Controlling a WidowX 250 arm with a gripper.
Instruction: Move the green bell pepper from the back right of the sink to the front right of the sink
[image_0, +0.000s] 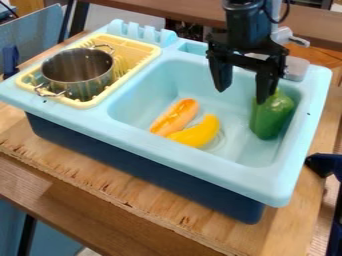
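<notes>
Green toy (272, 118): stood upright in the sink (180, 160); looked plump, glossy.
Gripper (242, 96): hung spread wide, near it.

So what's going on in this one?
The black gripper hangs open over the toy sink, holding nothing, one fingertip by the top of a green toy; whether they touch, I can't tell. A yellow banana and an orange toy lie together in the basin. A metal pot sits in the yellow rack.
</notes>
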